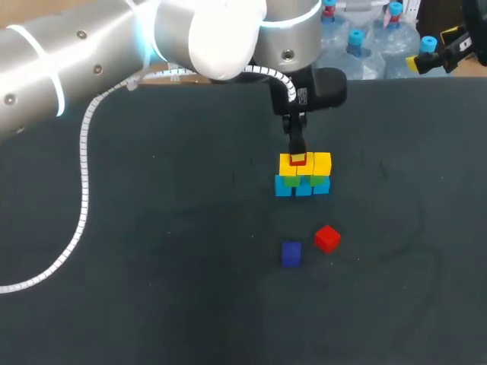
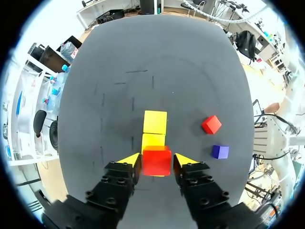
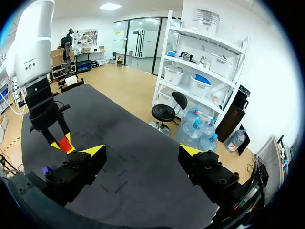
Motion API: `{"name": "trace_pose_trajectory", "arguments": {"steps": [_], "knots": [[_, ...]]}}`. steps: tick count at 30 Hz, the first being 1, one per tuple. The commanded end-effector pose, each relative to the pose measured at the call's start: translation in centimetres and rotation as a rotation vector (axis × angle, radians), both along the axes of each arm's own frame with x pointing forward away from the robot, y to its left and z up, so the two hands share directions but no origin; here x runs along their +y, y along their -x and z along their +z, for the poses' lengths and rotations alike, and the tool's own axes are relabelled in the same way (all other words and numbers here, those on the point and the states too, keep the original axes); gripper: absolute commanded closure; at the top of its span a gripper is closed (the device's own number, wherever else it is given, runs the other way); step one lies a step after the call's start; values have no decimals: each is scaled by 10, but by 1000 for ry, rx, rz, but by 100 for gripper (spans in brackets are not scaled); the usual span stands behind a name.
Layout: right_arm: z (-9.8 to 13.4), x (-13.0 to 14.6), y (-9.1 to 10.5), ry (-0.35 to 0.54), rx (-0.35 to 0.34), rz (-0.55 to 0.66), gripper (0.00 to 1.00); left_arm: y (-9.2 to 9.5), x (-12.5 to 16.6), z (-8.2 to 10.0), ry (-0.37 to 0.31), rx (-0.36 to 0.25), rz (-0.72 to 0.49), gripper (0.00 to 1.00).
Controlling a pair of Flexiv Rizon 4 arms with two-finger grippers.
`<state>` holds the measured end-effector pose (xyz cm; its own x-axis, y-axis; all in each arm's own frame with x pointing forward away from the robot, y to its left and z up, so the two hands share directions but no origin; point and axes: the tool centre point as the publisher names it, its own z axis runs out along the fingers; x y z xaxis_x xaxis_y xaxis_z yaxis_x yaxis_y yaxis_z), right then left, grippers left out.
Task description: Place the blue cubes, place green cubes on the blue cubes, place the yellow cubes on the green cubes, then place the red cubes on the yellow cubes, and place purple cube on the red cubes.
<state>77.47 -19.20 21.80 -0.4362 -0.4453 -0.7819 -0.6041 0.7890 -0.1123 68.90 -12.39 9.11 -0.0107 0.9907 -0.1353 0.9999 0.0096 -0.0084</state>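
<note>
One red cube [image 2: 156, 161] sits pinched in the left claw [image 2: 157, 159], just over the yellow cubes [image 1: 322, 163], probably lined up to land square on that layer; green cubes [image 1: 291, 181] and blue cubes [image 1: 302, 188] sit below. Nearer me, a purple cube [image 1: 291, 253] and spare red cube [image 1: 327, 238] lie on the surface [image 1: 152, 266], well apart from the stack [image 1: 303, 176], not blocking. Far right, the right claw [image 3: 142, 151] is wide and empty.

On your table you have three blue cubes [image 1: 283, 188], two green cubes [image 1: 291, 181] showing, three yellow cubes [image 1: 323, 163], two red cubes [image 1: 327, 238] and one purple cube [image 1: 291, 253].
</note>
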Motion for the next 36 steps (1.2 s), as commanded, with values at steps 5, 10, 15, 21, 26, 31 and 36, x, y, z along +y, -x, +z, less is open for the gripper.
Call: {"name": "trace_pose_trajectory", "arguments": {"steps": [5, 10, 15, 21, 26, 31, 36], "knots": [[0, 2, 3, 19, -17, -34, 0, -3, 0, 1, -5, 0, 0, 55], [0, 2, 3, 19, -17, -34, 0, -3, 0, 1, -3, -2, 1, 57], [0, 2, 3, 19, -17, -34, 0, -3, 0, 2, -2, -3, 1, 65], [0, 2, 3, 19, -17, -34, 0, -3, 0, 3, -1, -5, 2, 63], [0, 2, 3, 19, -17, -34, 0, -3, -1, 4, -2, -4, -2, 25], [0, 2, 3, 19, -17, -34, 0, -1, -3, 16, 20, -20, 0, 0], [0, 2, 3, 19, -17, -34, 0, 4, 8, 46, 77, -51, 45, 0]]}}
